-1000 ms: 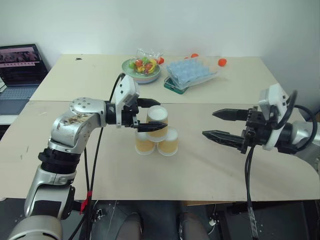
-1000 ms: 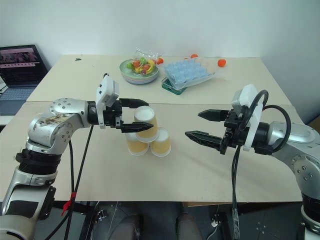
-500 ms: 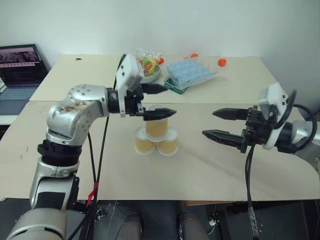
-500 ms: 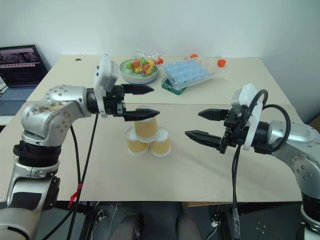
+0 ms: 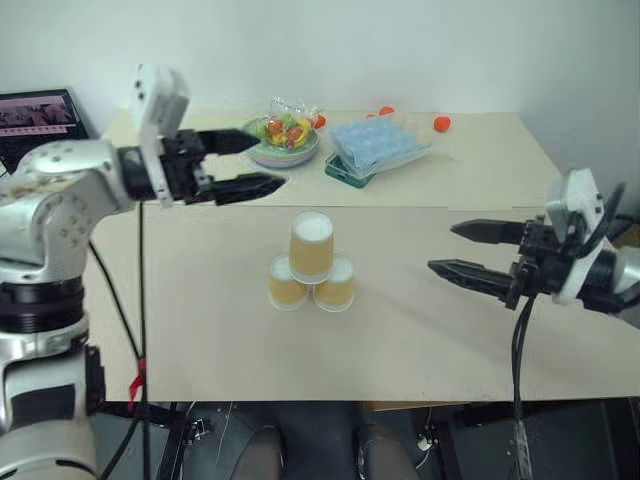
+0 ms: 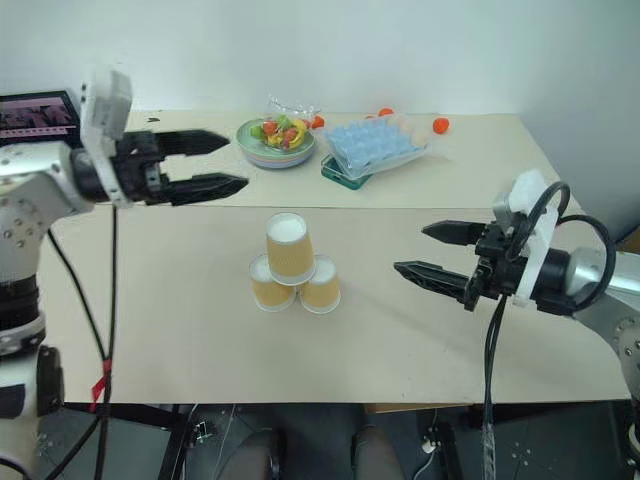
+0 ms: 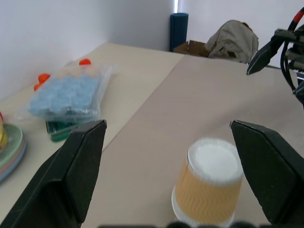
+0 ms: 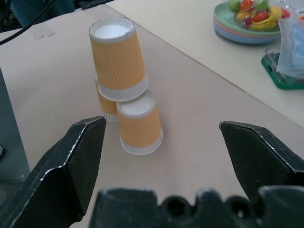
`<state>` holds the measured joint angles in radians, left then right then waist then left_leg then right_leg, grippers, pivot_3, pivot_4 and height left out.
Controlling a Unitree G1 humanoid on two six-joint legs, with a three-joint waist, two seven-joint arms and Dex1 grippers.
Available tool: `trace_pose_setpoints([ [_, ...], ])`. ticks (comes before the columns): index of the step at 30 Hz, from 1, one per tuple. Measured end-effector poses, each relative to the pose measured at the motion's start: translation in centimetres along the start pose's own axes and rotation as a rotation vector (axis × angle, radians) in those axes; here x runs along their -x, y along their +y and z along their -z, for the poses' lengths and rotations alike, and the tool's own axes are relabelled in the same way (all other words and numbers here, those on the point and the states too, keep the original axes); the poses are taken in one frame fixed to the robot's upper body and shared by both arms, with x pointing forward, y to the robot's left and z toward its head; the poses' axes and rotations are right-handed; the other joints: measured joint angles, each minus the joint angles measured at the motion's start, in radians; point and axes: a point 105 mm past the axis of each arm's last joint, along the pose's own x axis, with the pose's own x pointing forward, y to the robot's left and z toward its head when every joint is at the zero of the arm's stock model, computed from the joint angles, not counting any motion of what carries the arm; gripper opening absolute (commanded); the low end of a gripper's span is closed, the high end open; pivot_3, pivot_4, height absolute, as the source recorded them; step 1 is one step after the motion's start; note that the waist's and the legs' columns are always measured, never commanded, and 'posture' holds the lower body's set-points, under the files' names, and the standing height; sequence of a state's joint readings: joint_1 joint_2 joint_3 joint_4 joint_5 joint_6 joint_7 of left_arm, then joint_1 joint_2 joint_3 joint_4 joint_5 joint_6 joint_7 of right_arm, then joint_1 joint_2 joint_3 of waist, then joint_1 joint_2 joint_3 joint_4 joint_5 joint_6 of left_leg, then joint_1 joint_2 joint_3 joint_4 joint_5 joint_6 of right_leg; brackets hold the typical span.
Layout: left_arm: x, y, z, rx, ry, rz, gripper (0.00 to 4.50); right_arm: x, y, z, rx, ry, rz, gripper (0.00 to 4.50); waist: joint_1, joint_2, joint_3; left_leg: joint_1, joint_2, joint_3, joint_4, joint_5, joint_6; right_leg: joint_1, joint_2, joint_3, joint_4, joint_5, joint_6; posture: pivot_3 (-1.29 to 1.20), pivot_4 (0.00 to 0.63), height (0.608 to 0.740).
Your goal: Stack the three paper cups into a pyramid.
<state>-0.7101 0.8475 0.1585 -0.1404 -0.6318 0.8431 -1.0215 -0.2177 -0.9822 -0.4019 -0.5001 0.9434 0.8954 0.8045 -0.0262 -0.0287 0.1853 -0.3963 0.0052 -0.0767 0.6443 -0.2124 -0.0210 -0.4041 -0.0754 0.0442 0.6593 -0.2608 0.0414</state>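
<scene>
1. paper makes up the whole build: the three paper cups (image 5: 311, 264) stand upside down as the pyramid (image 6: 291, 267) near the middle of the tabletop (image 5: 400, 340), two side by side and touching, the third resting across their bases.
2. the stacking step looks finished, with no cup held; what is left is only to keep both arms away from the stack.
3. any next move calls for care: the top cup sits on narrow edges, so a brush from either side could tip it.
4. the left gripper (image 5: 243, 165) hangs up and to the left of the stack, well apart from it, pointing roughly level, fingers apart and empty.
5. the right gripper (image 5: 463, 250) hovers to the right of the stack, well apart from it, aimed towards the cups, fingers spread wide and empty.
</scene>
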Motion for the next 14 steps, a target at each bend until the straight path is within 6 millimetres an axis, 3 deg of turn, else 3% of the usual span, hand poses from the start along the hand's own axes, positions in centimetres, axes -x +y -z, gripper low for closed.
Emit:
trace_pose_setpoints([
  [1, 0.4, 0.1, 2.7, 0.071, 0.047, -0.023, 4.43, 0.2, -0.2, 0.9, -0.02, 0.026, 0.019, 4.5, 0.001, -0.001, 0.0, -0.001, 0.0, 0.0, 0.001, 0.0, 0.0, -0.001, 0.0, 0.0, 0.001, 0.0, 0.0, 0.0, 0.15, 0.74],
  [3, 0.9, -0.2, 5.2, 0.14, 0.09, -0.037, 4.43, 0.5, -0.5, 1.6, -0.036, 0.046, 0.041, 4.5, 0.005, -0.002, 0.001, -0.001, 0.0, 0.0, 0.002, 0.0, 0.0, -0.001, 0.0, -0.001, 0.002, 0.0, 0.0, 0.0, 0.15, 0.74],
  [8, 2.5, -0.6, 6.3, 0.177, 0.096, -0.073, 4.43, 1.2, -0.9, 2.5, -0.053, 0.056, 0.056, 4.5, 0.012, -0.003, 0.001, 0.0, 0.001, 0.0, 0.002, 0.0, 0.0, 0.0, 0.001, -0.001, 0.001, 0.0, 0.0, 0.0, 0.15, 0.74],
  [14, 2.5, -1.0, 8.3, 0.211, 0.102, -0.107, 4.43, 2.0, -2.2, 3.6, -0.06, 0.063, 0.105, 4.5, 0.012, -0.003, 0.001, 0.0, 0.001, 0.0, 0.002, 0.0, 0.0, 0.0, 0.001, -0.001, 0.001, 0.0, 0.0, 0.0, 0.15, 0.74],
])
